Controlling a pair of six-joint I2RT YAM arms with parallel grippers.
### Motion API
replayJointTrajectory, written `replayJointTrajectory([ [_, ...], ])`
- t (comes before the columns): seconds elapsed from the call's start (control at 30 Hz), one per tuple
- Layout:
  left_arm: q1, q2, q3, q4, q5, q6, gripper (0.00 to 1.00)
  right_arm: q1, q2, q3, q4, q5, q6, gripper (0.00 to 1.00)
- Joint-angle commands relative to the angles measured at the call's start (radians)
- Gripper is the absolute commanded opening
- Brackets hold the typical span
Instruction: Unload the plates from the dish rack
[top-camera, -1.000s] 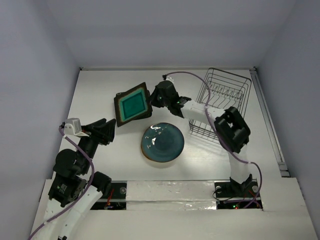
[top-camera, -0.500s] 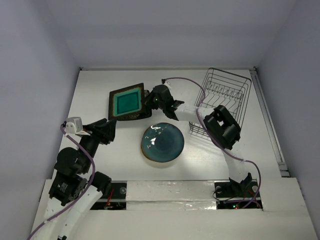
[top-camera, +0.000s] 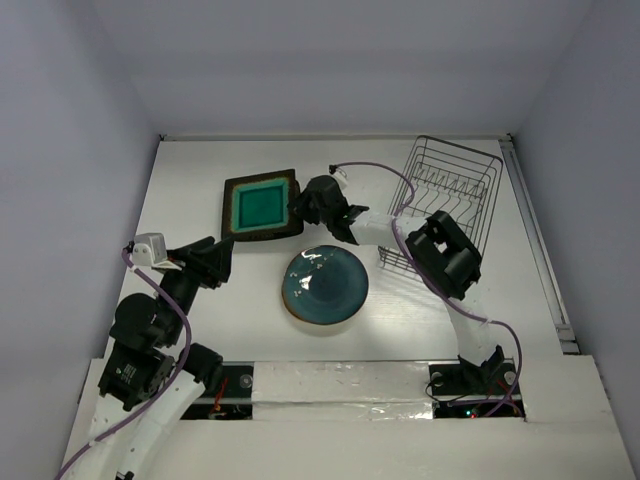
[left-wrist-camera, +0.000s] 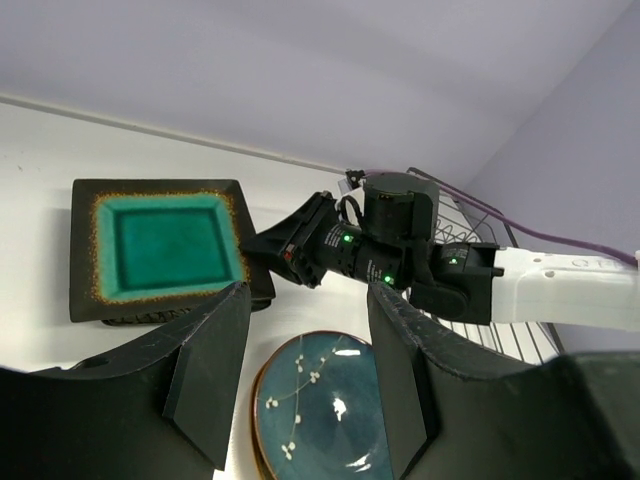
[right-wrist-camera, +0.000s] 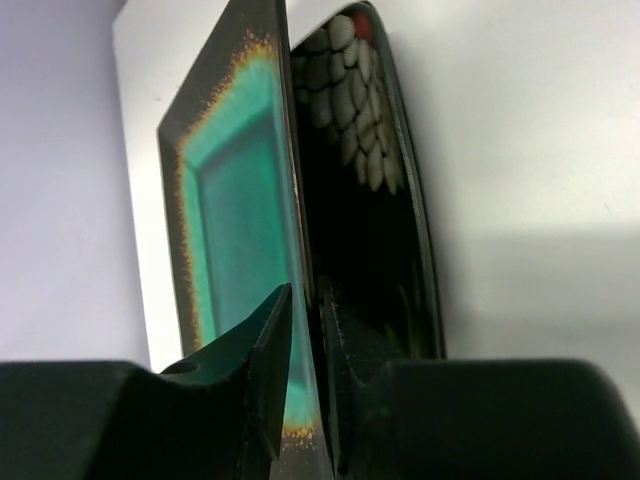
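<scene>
The square teal plate with dark rim (top-camera: 262, 205) lies nearly flat over a square black plate with white petals (right-wrist-camera: 372, 190) at the table's middle back. My right gripper (top-camera: 300, 205) is shut on the teal plate's right edge (right-wrist-camera: 300, 330), one finger above the rim and one below. The round glossy teal plate (top-camera: 325, 284) lies flat in front of it and shows between my left fingers (left-wrist-camera: 320, 420). My left gripper (top-camera: 218, 262) is open and empty, hovering left of the round plate. The wire dish rack (top-camera: 445, 200) stands at the back right with no plates visible in it.
The right arm's forearm (top-camera: 385, 225) stretches from the rack's left side to the square plates. Grey walls close in the table on three sides. Taped strips run along the near edge (top-camera: 340, 385).
My right gripper has lowered the square teal plate from a tilt to nearly flat on the black plate, turning it square to the table. The left arm has barely moved.
</scene>
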Motion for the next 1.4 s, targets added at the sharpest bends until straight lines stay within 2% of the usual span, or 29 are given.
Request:
replayJointTrajectory([
  [0.0,0.005,0.014,0.004,0.033,0.014,-0.005,0.47,0.006,-0.059,0.011,0.077,0.029,0.036,0.27],
  [0.1,0.005,0.014,0.004,0.031,0.014,-0.007,0.47,0.006,-0.062,0.006,0.057,0.038,0.036,0.39],
  [0.13,0.005,0.014,0.002,0.033,0.014,-0.007,0.47,0.006,-0.065,0.011,0.045,0.048,0.032,0.50],
  [0.2,0.005,0.016,0.004,0.033,0.015,-0.007,0.47,0.006,-0.071,0.021,0.008,0.058,0.015,0.61],
  [0.23,0.005,0.016,0.004,0.033,0.017,-0.007,0.47,0.006,-0.075,0.024,-0.002,0.071,0.009,0.71],
  [0.33,0.005,0.017,0.002,0.033,0.018,-0.007,0.47,0.006,-0.109,0.014,-0.022,0.101,-0.025,0.84],
  [0.47,0.005,0.025,0.005,0.031,0.023,-0.004,0.49,0.006,-0.155,0.021,-0.076,0.150,-0.088,0.93],
  [0.67,0.005,0.034,0.001,0.042,0.041,-0.001,0.69,0.006,-0.316,-0.057,-0.081,0.154,-0.221,0.98],
  [0.7,0.005,0.036,0.002,0.044,0.044,0.002,0.71,0.006,-0.347,-0.074,-0.067,0.147,-0.249,0.95],
  [0.77,0.005,0.047,0.005,0.041,0.046,0.004,0.77,0.006,-0.454,-0.132,-0.049,0.112,-0.352,0.67],
  [0.8,0.005,0.048,0.007,0.039,0.043,0.005,0.79,0.015,-0.494,-0.152,-0.049,0.108,-0.381,0.40],
  [0.83,0.005,0.051,0.008,0.039,0.028,0.005,0.82,0.015,-0.538,-0.176,-0.047,0.106,-0.434,0.00],
  [0.97,0.005,0.062,0.013,0.040,0.004,0.009,0.86,0.025,-0.820,-0.359,-0.004,0.104,-0.537,0.00],
  [1.03,0.005,0.071,0.016,0.040,-0.006,0.009,0.87,0.025,-1.024,-0.472,0.001,0.121,-0.589,0.00],
  [1.07,0.005,0.071,0.016,0.047,-0.006,0.007,0.88,0.025,-1.095,-0.505,-0.007,0.153,-0.603,0.01],
  [1.1,0.005,0.071,0.016,0.053,-0.009,0.005,0.88,0.025,-1.232,-0.558,-0.033,0.170,-0.620,0.04],
  [1.2,0.005,0.070,0.013,0.077,-0.006,-0.004,0.89,0.025,-1.420,-0.615,-0.111,0.239,-0.685,0.17],
  [1.23,0.005,0.073,0.015,0.082,-0.002,-0.002,0.90,0.025,-1.527,-0.638,-0.137,0.255,-0.706,0.29],
  [1.3,0.005,0.080,0.027,0.082,-0.006,0.011,0.90,0.025,-1.618,-0.660,-0.197,0.323,-0.712,0.44],
  [1.33,0.005,0.088,0.033,0.079,-0.006,0.018,0.91,0.025,-1.693,-0.678,-0.219,0.391,-0.703,0.63],
  [1.37,0.005,0.091,0.041,0.077,-0.008,0.024,0.91,0.025,-1.726,-0.687,-0.248,0.428,-0.696,0.71],
])
